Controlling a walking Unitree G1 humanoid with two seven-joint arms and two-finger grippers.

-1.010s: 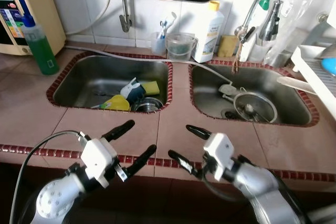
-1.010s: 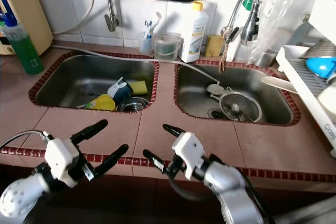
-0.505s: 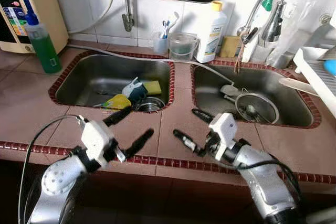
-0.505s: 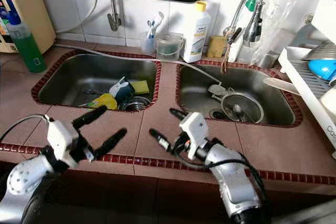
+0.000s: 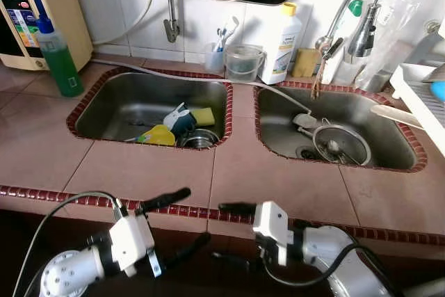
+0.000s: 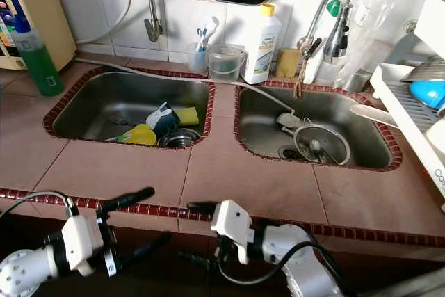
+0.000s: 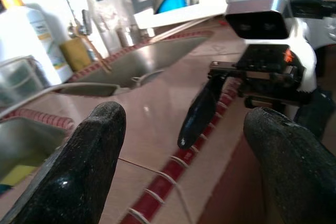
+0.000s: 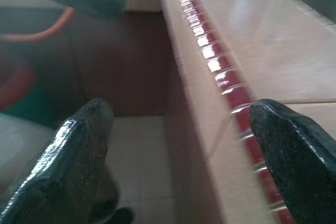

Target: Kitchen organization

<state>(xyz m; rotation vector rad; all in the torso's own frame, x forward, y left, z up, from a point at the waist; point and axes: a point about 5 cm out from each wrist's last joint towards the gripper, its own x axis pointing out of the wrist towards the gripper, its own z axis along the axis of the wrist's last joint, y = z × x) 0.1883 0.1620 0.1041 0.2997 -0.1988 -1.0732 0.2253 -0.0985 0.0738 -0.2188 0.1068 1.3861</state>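
Both grippers, left gripper (image 5: 174,224) and right gripper (image 5: 229,234), spread wide, empty, at counter edge (image 5: 83,198). Dishes (image 5: 174,124) sit in left sink (image 5: 97,106); raise arms clear before reaching.

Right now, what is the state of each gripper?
Left gripper: open, holding nothing.
Right gripper: open, holding nothing.
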